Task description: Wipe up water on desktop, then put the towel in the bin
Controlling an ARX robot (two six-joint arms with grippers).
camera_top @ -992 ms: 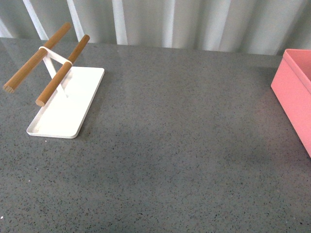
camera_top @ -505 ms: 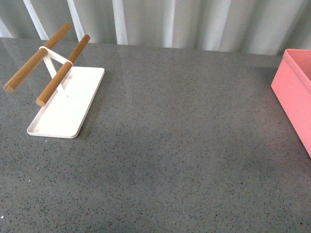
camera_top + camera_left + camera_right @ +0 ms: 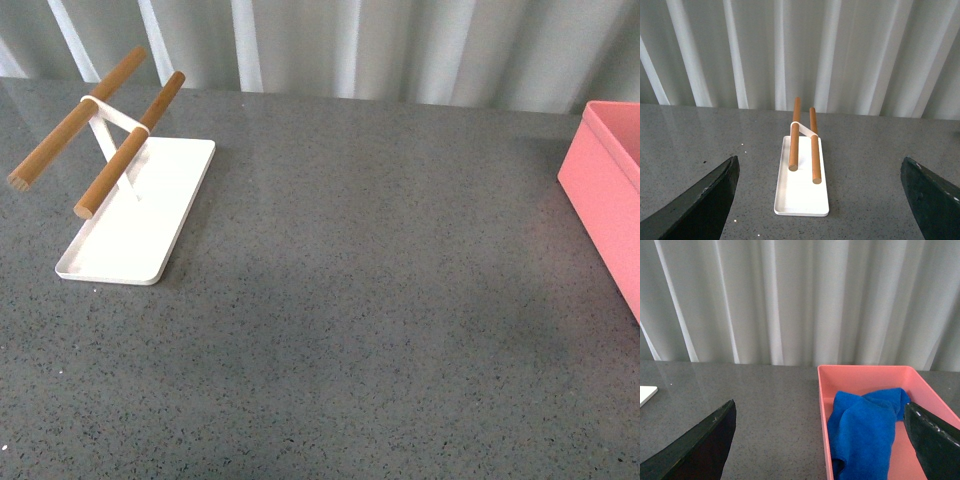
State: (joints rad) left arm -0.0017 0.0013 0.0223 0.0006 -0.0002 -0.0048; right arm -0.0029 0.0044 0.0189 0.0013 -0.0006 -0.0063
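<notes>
Bright blue fluffy microfibre towel (image 3: pixel 867 427) lies bunched inside salmon-pink rectangular plastic bin (image 3: pixel 824 405). Speckled dark grey bench (image 3: pixel 380 300) looks dry, though glare hampers check. Left pincer (image 3: pixel 822 197), right pincer (image 3: pixel 825 440) both spread, empty. Task apparently done; next: hold clear.

Across the front views nothing shifts: the flat white tray with two wooden rods (image 3: pixel 135 215) and the salmon-pink rectangular plastic bin (image 3: pixel 605 195) sit exactly where they were.

Neither arm is seen in the front view. The left gripper (image 3: pixel 817 200) is held with dark fingers (image 3: pixel 700 200) spread wide, nothing between them. The right gripper (image 3: pixel 820 440) appears likewise spread and empty, only its fingertips (image 3: pixel 695 445) being visible.
</notes>
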